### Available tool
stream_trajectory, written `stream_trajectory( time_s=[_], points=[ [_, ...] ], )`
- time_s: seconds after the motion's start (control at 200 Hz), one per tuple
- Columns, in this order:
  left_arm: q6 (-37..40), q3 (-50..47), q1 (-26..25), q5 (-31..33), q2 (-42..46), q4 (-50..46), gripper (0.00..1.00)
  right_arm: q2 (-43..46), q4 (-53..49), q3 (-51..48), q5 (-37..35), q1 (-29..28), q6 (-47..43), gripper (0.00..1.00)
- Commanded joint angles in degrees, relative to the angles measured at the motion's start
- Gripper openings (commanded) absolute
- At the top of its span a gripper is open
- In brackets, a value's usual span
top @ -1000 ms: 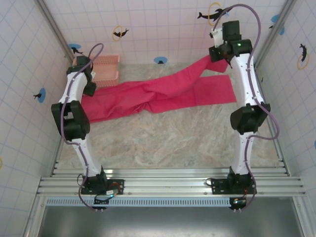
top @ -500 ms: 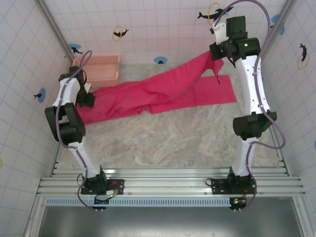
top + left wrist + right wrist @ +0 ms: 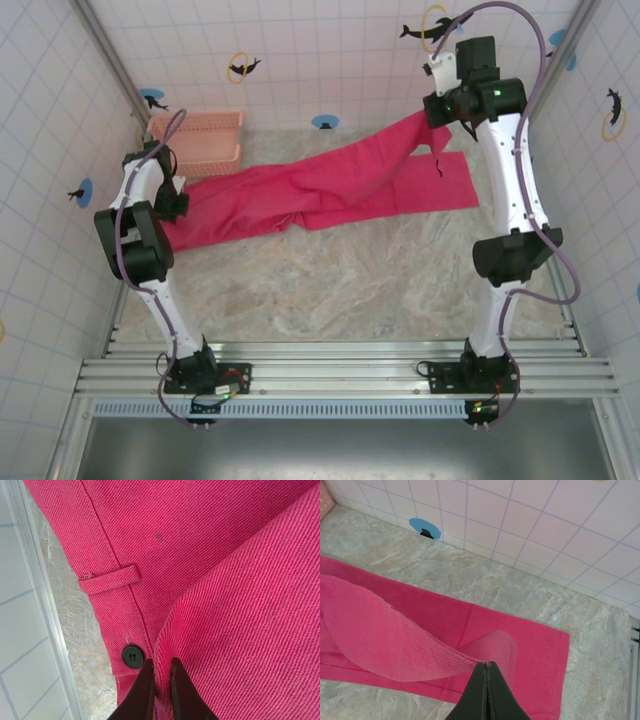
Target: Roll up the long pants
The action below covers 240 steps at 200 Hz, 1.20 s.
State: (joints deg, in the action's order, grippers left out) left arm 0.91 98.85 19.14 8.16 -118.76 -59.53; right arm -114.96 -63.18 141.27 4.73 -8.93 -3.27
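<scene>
Long pants (image 3: pixel 320 190) spread across far half of table (image 3: pixel 330 290), long axis set left to right: waist end at left, leg hems at right. Left gripper (image 3: pixel 161 667) clenched on raised fold of cloth just beside waistband button (image 3: pixel 132 656). Right gripper (image 3: pixel 486 666) clamped on hem of one leg, held raised above other leg lying flat. Roll judged best started from hem end, nearest right arm, and carried along long axis toward waist at left.

Pink pants (image 3: pixel 330 190) across the tabletop (image 3: pixel 340 285)
</scene>
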Motion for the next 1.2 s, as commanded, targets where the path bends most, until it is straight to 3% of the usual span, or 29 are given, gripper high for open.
stream_trajectory(
  time_s=[0.0, 0.195, 0.425, 0.6, 0.726, 0.861, 1.016, 1.196],
  points=[
    [-1.78, 2.0, 0.28, -0.05, 1.05, -0.19, 0.0, 4.42, -1.48, -0.19, -2.49, -0.25, 0.18, 0.0],
    [-2.78, 7.12, 2.23, 3.53, 3.66, 0.02, 0.0, 12.37, -3.01, -5.11, -6.76, -0.22, 0.8, 0.0],
    [-2.08, 10.87, 4.41, 5.69, 3.7, -1.2, 0.0, 23.33, -3.59, -19.79, -8.86, -0.05, 2.68, 0.0],
    [-2.14, 10.47, 7.73, 2.25, 5.02, 0.38, 0.0, 30.81, -5.37, -28.28, -11.7, 0.53, 4.42, 0.0],
    [-1.66, 14.96, 7.95, 3.44, 3.11, -1.32, 0.0, 32.25, -6.86, -30.08, -12.99, 2.1, 4.53, 0.0],
    [-0.67, 23.72, 7.9, 6.18, -1.71, -4.49, 0.0, 28.94, -8.09, -29.06, -13.45, 4.67, 2.98, 0.0],
    [-0.98, 33.64, 7.85, 5.53, -8.31, -7.91, 0.0, 18.34, -9.69, -24.5, -10.5, 7.34, 1.39, 0.0],
    [-0.64, 34.7, 7.49, 7.29, -12.39, -8.24, 0.0, 3.52, -13.95, -15.16, -7.4, 8.31, 0.43, 0.0]
  ],
)
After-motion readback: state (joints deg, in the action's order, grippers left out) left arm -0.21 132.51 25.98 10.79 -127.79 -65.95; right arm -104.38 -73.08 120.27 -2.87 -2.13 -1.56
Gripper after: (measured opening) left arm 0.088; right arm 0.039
